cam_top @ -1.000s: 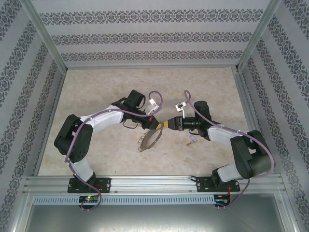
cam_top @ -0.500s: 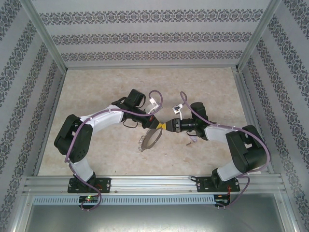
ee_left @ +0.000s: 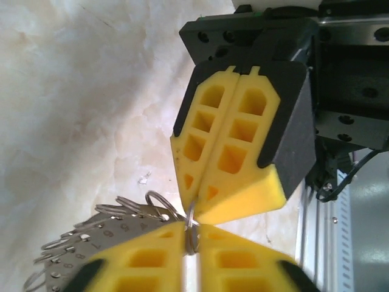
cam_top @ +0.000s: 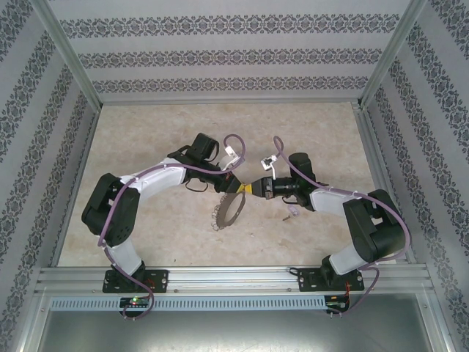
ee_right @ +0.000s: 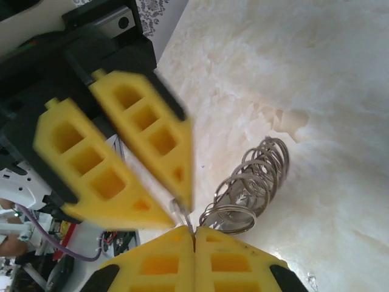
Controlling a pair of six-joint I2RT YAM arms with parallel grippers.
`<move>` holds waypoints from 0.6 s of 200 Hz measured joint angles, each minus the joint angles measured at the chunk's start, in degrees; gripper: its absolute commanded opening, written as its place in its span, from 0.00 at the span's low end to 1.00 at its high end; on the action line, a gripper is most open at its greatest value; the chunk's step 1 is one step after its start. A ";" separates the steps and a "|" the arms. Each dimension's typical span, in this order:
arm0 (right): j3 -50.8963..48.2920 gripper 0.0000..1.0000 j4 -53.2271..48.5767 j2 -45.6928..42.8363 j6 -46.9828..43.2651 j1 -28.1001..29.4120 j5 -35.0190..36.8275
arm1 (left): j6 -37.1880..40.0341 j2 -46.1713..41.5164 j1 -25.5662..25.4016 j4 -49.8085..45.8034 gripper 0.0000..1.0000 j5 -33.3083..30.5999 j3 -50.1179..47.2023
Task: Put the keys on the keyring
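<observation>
Left wrist view: I'm seeing the right jaws pressed fully together, their tips pinching a thin wire loop at the rim of the keyring.
Left side: I'm reading the left jaws as cracked open a sliver, with that same loop sitting in the gap. I can't tell if they're bearing on it.
Ring position: the keyring is reaching out from the meeting tips, with its small silvery loops fanning away from the pinch. I can't tell if it's resting on the tabletop.
Loose item: the key is lying on the tabletop by the right forearm, well apart from both sets of jaws, with nothing touching it.
Step, my call: I'm treating this as passing the ring over to the right jaws.
Doing it well: I'm wanting the right pinch biting firm while the left jaws are spreading straight apart with no sideways drag, so the wire isn't twisting out.
Risk: I'm watching for the wire slipping, since only the very tips are gripping.
</observation>
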 measured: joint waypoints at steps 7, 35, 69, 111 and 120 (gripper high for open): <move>0.00 0.00 0.20 0.00 0.00 -0.02 0.42 | -0.46 -0.20 0.09 0.55 0.38 -0.46 -0.22; 0.00 0.00 1.01 0.02 0.42 -0.17 1.49 | -5.11 -5.51 1.49 8.15 0.48 -3.45 -5.90; 0.00 0.00 2.82 0.02 1.53 -0.76 1.88 | -11.30 -12.02 5.92 17.40 0.49 -5.84 -10.84; 0.00 0.00 6.27 1.05 3.69 -0.92 1.92 | -17.79 -12.17 6.43 26.56 0.36 -5.27 -13.44; 0.00 0.00 7.26 1.44 4.46 -0.92 1.90 | -19.02 -11.69 6.43 28.52 0.33 -4.87 -14.45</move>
